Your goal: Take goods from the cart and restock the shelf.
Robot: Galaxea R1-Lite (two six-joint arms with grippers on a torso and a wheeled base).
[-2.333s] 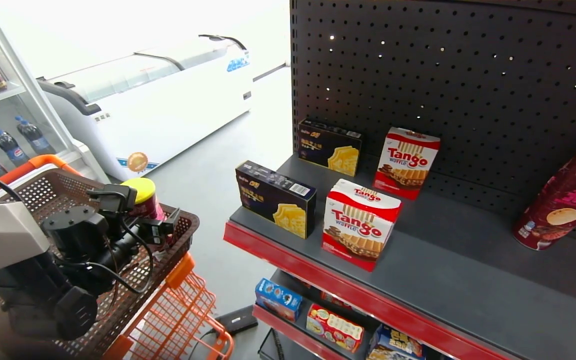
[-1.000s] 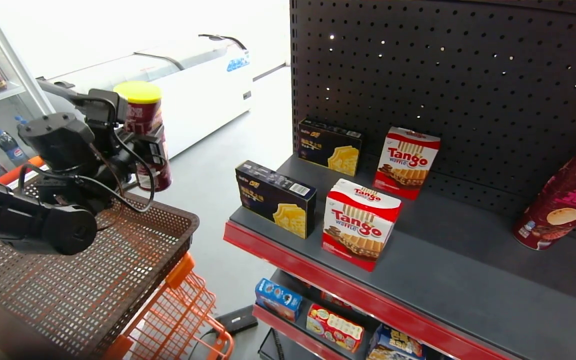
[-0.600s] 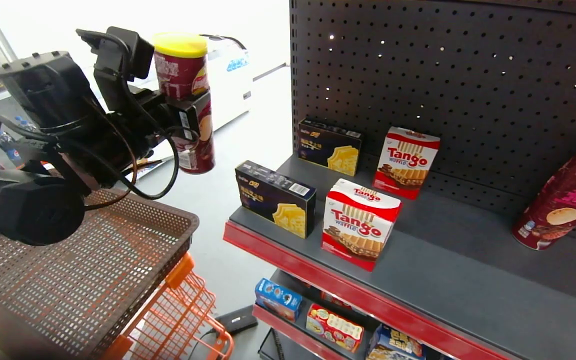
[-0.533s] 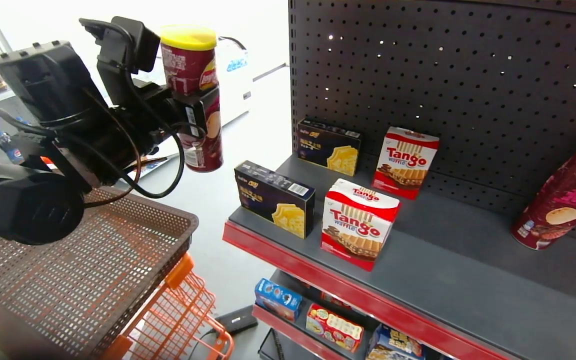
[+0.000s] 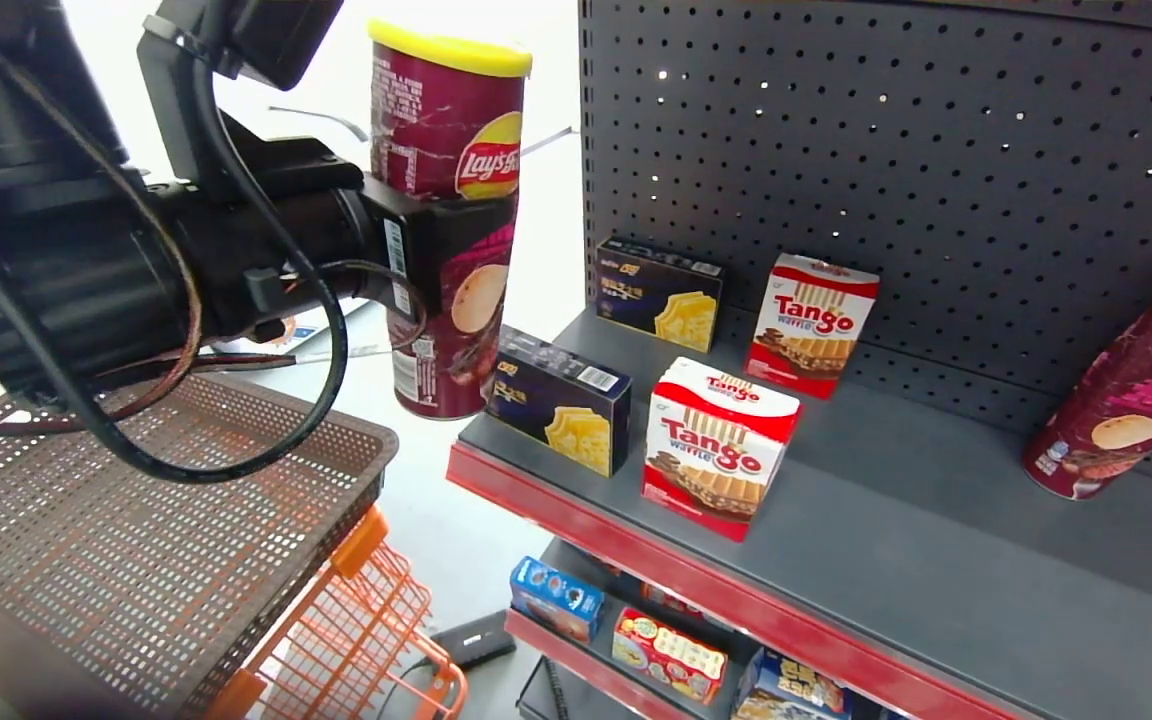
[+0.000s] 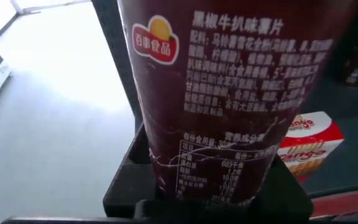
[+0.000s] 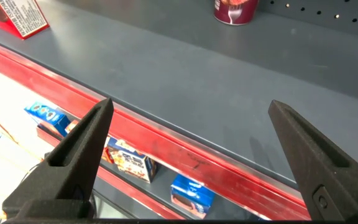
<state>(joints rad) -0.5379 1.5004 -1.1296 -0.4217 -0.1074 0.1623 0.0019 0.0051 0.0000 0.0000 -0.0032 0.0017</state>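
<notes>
Chip can (image 5: 444, 110) in left claw (image 5: 448, 245)

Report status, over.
Left gripper shut on chip can, upright, off left end of shelf. Right gripper open over shelf. Black biscuit box nearest the can.

glossy printed chips can (image 5: 446, 110) with smooth plastic lid (image 5: 451, 50), matt dark metal shelf (image 5: 886, 540), perforated plastic basket (image 5: 136, 560)

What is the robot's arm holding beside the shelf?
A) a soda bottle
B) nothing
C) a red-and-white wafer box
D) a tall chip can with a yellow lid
D: the left tool is clamped on a yellow-lidded chip can, upright, beside the shelf.
</notes>
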